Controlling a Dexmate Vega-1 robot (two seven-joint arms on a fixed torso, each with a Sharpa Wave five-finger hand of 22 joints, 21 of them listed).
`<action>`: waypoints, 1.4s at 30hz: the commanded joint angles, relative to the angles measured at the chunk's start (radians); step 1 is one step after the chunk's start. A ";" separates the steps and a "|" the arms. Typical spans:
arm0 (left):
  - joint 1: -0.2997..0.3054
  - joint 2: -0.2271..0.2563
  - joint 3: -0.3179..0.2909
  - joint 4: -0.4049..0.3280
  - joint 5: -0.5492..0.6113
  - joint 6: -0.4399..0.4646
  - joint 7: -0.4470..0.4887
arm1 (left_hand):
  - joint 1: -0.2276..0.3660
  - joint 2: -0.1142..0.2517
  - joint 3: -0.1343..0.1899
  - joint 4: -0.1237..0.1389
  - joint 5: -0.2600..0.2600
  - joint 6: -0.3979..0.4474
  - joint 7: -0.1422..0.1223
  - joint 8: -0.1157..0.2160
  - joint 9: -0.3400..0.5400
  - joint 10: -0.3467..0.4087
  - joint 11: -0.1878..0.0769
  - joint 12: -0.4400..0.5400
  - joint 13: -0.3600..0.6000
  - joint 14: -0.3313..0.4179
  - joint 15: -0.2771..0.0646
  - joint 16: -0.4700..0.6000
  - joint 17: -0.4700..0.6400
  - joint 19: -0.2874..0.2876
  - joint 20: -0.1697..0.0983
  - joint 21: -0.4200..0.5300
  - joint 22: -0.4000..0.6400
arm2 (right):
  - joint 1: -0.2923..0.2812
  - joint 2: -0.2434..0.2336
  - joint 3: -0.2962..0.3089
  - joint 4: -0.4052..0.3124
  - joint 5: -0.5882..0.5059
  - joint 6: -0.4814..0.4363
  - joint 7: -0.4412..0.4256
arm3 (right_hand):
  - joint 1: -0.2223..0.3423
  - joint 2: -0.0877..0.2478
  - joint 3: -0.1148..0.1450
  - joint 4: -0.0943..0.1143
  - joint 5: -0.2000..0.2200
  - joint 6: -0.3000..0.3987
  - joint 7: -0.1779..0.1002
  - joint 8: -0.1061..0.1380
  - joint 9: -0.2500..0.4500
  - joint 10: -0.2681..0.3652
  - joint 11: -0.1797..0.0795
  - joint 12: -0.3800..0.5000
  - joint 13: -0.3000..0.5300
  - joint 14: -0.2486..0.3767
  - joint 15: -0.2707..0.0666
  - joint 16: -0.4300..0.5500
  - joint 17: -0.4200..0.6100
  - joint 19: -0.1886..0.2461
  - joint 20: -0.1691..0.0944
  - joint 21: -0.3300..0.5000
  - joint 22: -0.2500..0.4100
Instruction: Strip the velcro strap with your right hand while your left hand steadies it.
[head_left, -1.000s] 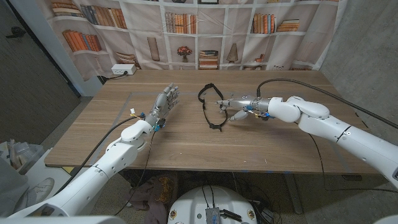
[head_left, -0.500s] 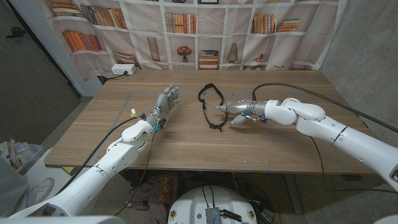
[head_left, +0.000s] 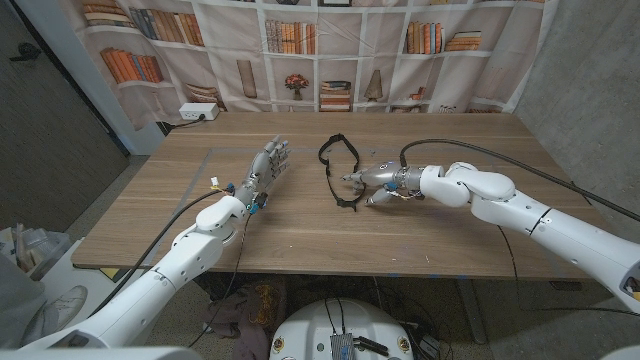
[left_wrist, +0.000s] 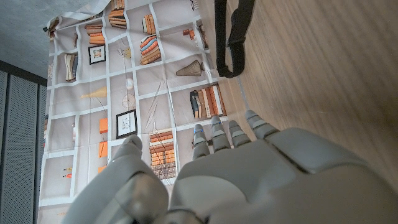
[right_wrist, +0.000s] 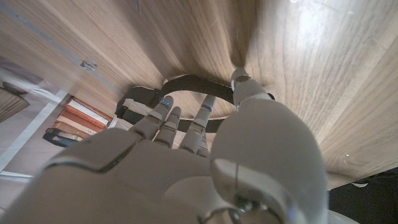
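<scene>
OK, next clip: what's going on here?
A two-armed robot at a wooden table is working on a black velcro strap lying looped on the wood. Its right hand reaches the strap's near end, fingers at the band; a firm grip isn't clear. The left hand stands apart, fingers spread, not steadying the strap.

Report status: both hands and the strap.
Left robot hand open, clear of velcro strap. Right robot hand at the strap, grip unclear. Nothing in the way.
</scene>
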 joint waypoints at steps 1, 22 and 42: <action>0.006 -0.006 0.002 0.005 0.001 -0.017 -0.008 | 0.001 0.005 -0.005 -0.002 -0.006 0.006 0.003 -0.001 0.003 0.010 0.001 -0.003 0.006 -0.006 -0.001 -0.003 0.004 0.001 0.000 -0.005 0.004 | -0.012 0.000 -0.008 0.014 -0.073 0.005 -0.093 | -0.018 0.009 -0.022 0.008 0.005 0.043 -0.023 0.016 0.003 0.072 -0.004 0.033 0.014 0.041 -0.145 0.015 0.007 0.027 -0.045 0.010 0.004; 0.019 0.000 0.001 -0.012 0.002 -0.018 -0.003 | 0.001 0.006 -0.008 -0.002 -0.006 0.009 0.001 -0.001 0.003 0.016 0.001 -0.003 0.006 -0.006 -0.001 -0.002 0.004 0.000 0.002 -0.005 0.004 | -0.069 0.006 -0.011 0.037 -0.105 0.030 -0.291 | 0.081 0.070 -0.072 -0.026 0.017 0.268 -0.103 0.037 0.001 0.420 -0.008 0.191 0.096 0.266 -0.193 0.057 0.027 0.141 -0.080 0.029 0.012; 0.006 -0.010 0.016 -0.007 0.005 -0.019 -0.018 | 0.001 0.008 -0.010 -0.001 -0.006 0.011 0.002 -0.002 0.003 0.018 0.002 -0.004 0.006 -0.007 -0.001 -0.002 0.004 0.000 0.001 -0.004 0.004 | -0.167 0.051 0.122 -0.098 0.193 -0.180 -0.241 | 0.158 0.049 -0.100 -0.026 0.011 0.369 -0.053 0.034 0.001 0.538 -0.001 0.208 0.081 0.379 -0.196 0.083 0.038 0.157 -0.047 0.032 0.016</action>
